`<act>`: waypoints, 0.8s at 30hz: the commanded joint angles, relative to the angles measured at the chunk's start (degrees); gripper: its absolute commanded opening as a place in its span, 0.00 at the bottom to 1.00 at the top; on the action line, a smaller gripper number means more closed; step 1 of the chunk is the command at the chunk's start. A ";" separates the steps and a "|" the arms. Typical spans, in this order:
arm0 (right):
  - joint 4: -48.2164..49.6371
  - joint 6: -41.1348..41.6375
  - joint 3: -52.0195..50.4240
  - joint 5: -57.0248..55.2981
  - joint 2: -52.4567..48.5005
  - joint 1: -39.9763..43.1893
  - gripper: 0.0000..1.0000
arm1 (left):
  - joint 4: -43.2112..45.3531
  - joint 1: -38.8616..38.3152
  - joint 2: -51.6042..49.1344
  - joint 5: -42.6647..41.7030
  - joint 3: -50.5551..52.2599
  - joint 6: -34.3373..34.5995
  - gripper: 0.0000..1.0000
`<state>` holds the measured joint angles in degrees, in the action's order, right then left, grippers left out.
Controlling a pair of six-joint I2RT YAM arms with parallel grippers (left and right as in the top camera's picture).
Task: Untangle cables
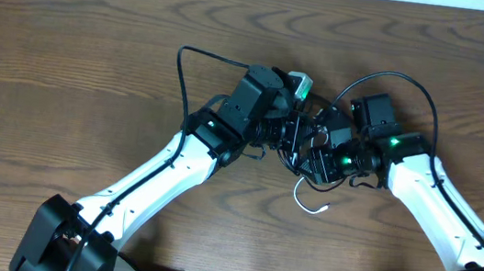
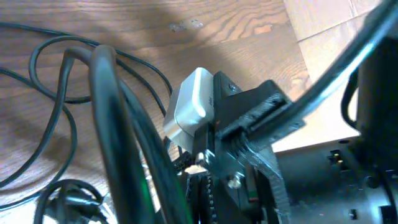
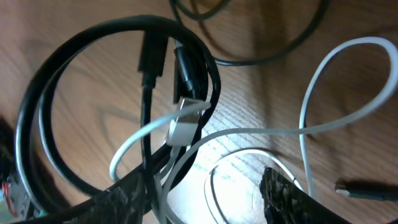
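The left arm (image 1: 159,170) and right arm (image 1: 433,198) are white-shelled with black joints, green lights (image 1: 347,160) and black wires (image 1: 190,69).

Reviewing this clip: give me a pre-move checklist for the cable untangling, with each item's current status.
1. Left claw gripping the white plug: not ok, shut on black cable.
2. Right claw open: ok, fingers apart.
3. White cable separated from black cable: not ok, they cross.
4. White cable's loose end free on the table: ok.
5. Tangle clear of arm wiring: cannot tell.
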<state>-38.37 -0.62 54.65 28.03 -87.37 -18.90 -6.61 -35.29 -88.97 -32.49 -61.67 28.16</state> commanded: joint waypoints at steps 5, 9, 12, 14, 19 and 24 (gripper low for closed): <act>2.01 5.35 -5.27 -0.26 -0.31 -1.05 0.23 | 1.57 0.00 0.59 -0.92 -0.83 0.00 0.08; 3.52 6.25 -5.57 -0.22 -0.28 -1.03 0.01 | -0.22 0.00 0.57 0.83 -0.81 -0.17 0.08; 5.81 6.38 -5.29 0.11 -0.28 -0.98 0.01 | -4.79 -0.04 0.39 4.72 -0.66 -2.03 0.07; 6.64 6.47 -4.37 -0.83 -0.28 -0.35 0.01 | -7.80 -0.04 0.11 6.97 -0.17 -2.64 0.08; 6.14 13.75 -1.88 -11.34 -0.28 2.38 0.01 | -13.16 -0.04 -1.36 13.86 1.92 -2.58 0.08; 3.10 18.62 -1.81 -15.37 -0.28 3.87 0.01 | -14.82 -0.04 -3.74 15.87 2.34 -2.58 0.22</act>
<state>-33.95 13.10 51.79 17.72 -87.48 -15.57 -21.17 -35.42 -91.00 -19.88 -60.20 26.24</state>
